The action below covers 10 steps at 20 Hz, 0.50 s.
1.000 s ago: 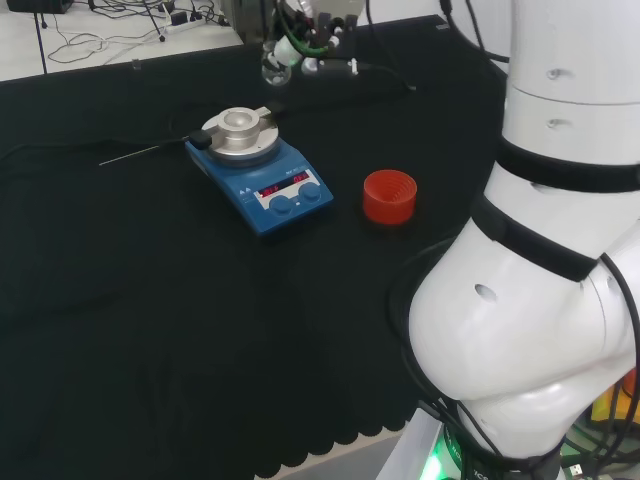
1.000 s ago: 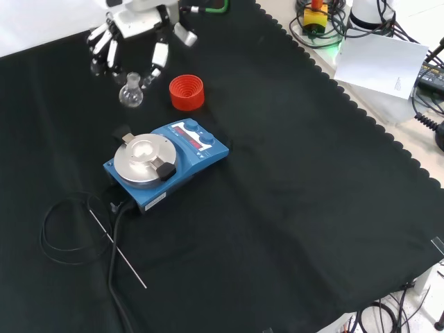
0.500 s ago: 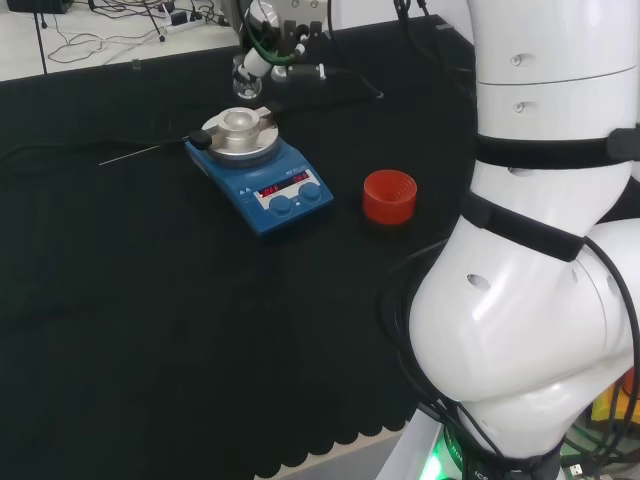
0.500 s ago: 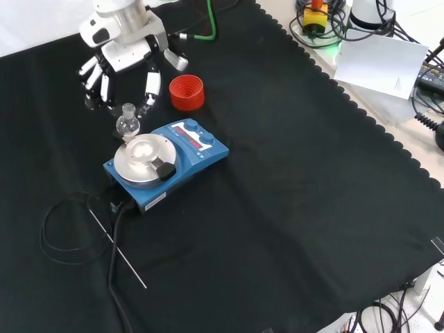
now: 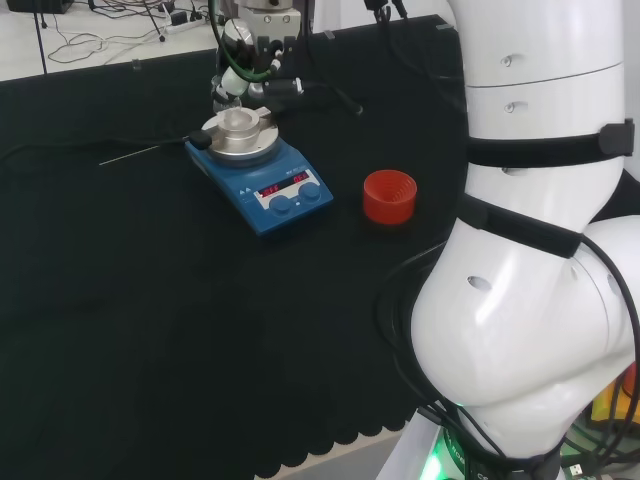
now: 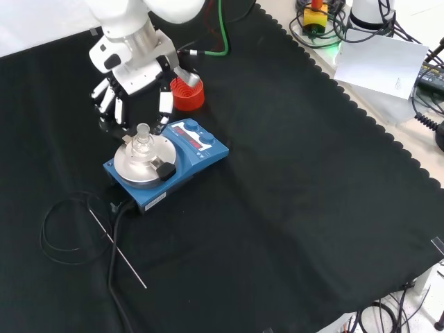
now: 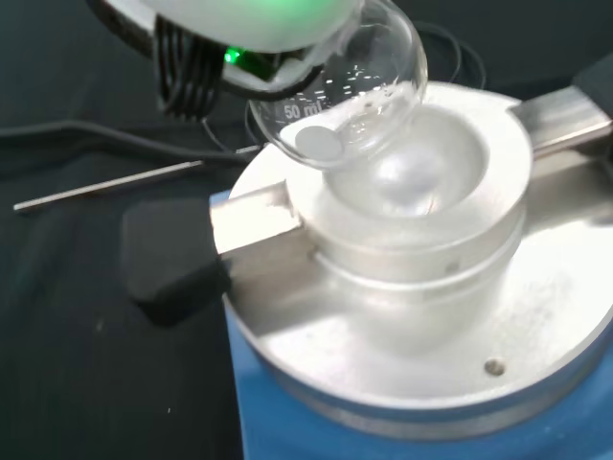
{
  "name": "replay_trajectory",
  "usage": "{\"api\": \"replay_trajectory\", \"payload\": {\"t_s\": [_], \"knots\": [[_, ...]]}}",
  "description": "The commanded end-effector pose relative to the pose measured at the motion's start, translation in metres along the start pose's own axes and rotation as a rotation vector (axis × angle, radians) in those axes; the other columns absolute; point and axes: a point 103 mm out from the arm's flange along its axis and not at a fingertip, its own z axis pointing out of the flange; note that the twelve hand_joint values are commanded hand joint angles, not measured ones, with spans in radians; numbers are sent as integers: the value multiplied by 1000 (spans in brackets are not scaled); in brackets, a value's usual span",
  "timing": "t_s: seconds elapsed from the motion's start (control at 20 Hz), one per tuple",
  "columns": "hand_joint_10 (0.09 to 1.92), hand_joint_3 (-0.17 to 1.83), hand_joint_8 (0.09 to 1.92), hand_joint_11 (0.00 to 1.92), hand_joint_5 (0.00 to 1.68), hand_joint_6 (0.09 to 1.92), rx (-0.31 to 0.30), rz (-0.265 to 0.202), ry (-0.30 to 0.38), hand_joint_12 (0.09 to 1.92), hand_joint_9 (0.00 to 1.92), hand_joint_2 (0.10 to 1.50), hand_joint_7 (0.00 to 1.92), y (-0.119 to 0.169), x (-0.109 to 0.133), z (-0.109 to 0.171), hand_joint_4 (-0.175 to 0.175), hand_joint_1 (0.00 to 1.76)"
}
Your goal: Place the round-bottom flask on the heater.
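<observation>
The hand (image 6: 136, 87) hangs over the heater (image 6: 166, 161) with its fingers (image 6: 165, 103) curled downward around the neck of the round-bottom flask (image 6: 142, 140), pinching it near the top so that the bulb hangs free beneath the palm. Holding the flask by the neck appears deliberate: it leaves the round belly unobstructed, which is the part that has to settle into the bowl-shaped well (image 7: 421, 182) in the metal block directly under the hand. In the wrist view the bulb (image 7: 350, 96) sits just above that well and looks slightly tilted and off the well's middle, apparently not yet resting in it, though whether the glass already touches the metal rim cannot be told. The well is shaped to match a round bottom, which explains why the flask is brought down and sideways over it rather than set on the flat cloth, where it would roll. Two metal arms jut from the block on either side of the well, and the fingers straddle the space between them. The red ribbed ring (image 6: 189, 94), a stand, sits just behind the hand in the front view, empty. A thin metal rod (image 5: 140, 153) and a black cable lie on the cloth beyond the heater, well clear of the hand.
</observation>
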Motion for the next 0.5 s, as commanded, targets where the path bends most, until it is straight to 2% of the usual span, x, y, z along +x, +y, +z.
{"api": "replay_trajectory", "payload": {"t_s": [0.05,0.5], "knots": [[567,762,645,264,1155,928,14,0,-5,1369,711,659,472,1,2,6,170,1096],[567,765,645,262,1158,924,6,17,2,1370,711,656,469,9,-20,2,169,1098]]}}
